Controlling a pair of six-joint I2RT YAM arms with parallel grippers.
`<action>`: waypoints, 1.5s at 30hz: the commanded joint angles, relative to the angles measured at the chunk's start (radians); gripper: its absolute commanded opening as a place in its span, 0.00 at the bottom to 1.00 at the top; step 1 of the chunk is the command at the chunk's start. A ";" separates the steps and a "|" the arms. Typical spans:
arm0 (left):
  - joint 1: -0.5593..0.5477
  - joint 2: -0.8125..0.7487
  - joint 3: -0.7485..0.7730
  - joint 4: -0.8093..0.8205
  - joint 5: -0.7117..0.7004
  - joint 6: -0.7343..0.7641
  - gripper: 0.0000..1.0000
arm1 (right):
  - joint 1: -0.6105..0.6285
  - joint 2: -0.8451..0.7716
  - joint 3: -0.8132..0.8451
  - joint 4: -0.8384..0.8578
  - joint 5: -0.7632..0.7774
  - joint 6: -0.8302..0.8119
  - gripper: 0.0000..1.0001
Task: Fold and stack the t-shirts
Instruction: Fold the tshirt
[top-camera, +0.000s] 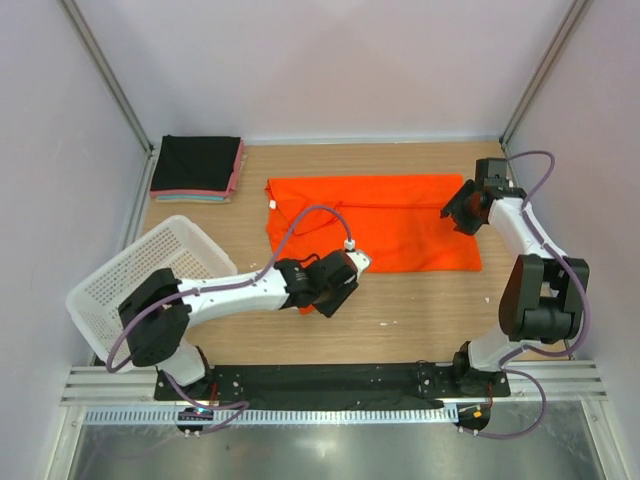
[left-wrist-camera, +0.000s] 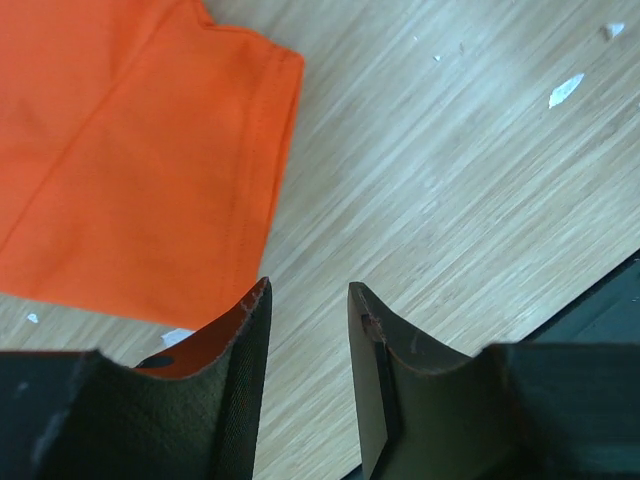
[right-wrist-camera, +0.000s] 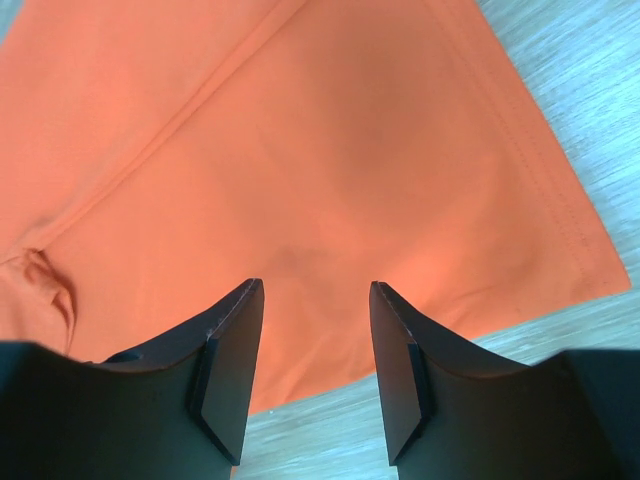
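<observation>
A bright orange-red t-shirt (top-camera: 390, 220) lies spread flat, partly folded, at the middle back of the wooden table. My left gripper (top-camera: 338, 290) is open and empty just above bare wood beside the shirt's near edge; the left wrist view (left-wrist-camera: 308, 300) shows a hemmed corner of the shirt (left-wrist-camera: 130, 150) at upper left. My right gripper (top-camera: 458, 215) is open and empty, hovering over the shirt's right end; the right wrist view (right-wrist-camera: 315, 295) shows orange cloth (right-wrist-camera: 300, 150) between and beyond the jaws. A folded stack (top-camera: 197, 163), black on top of pink and teal, sits at the back left.
A white plastic mesh basket (top-camera: 130, 275) lies tilted at the left edge beside the left arm. A black rail (top-camera: 330, 378) runs along the near edge, and its dark edge shows in the left wrist view (left-wrist-camera: 610, 300). Light walls close in the table's back and sides.
</observation>
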 joint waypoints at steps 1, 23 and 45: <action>-0.028 0.035 0.014 0.062 -0.130 0.045 0.38 | 0.005 -0.084 -0.015 0.047 -0.042 0.007 0.52; -0.028 0.182 -0.072 0.178 -0.201 0.048 0.30 | -0.061 -0.161 -0.151 0.044 0.010 0.009 0.52; -0.030 0.003 -0.050 0.075 -0.138 -0.004 0.00 | -0.245 -0.147 -0.378 0.099 0.135 0.098 0.50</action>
